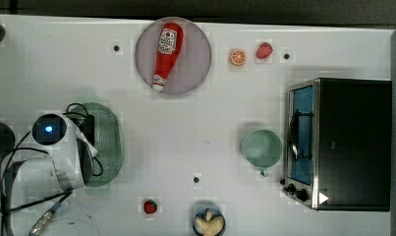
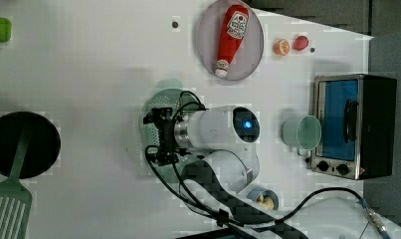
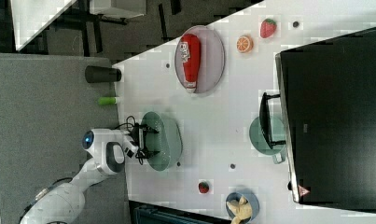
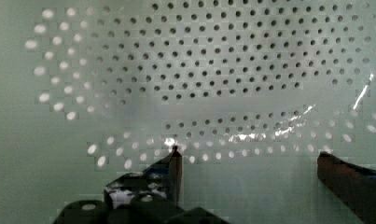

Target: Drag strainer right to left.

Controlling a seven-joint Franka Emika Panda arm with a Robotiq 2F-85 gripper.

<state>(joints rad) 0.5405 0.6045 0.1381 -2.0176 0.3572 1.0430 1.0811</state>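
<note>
We see gripper (image 4: 248, 161) fingers wide apart, low inside strainer (image 1: 109, 142). Ketchup plate (image 1: 200, 54), strawberry (image 1: 150, 206), mug (image 1: 262, 148) sit well apart from strainer, blocking nothing.

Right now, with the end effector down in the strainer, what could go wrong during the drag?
The open end effector sits inside the strainer without gripping it, so it may slide over the perforated bowl and leave the strainer behind. Pressing on the curved wall could tip the strainer. The arm's cable loops above the rim and might snag.
</note>
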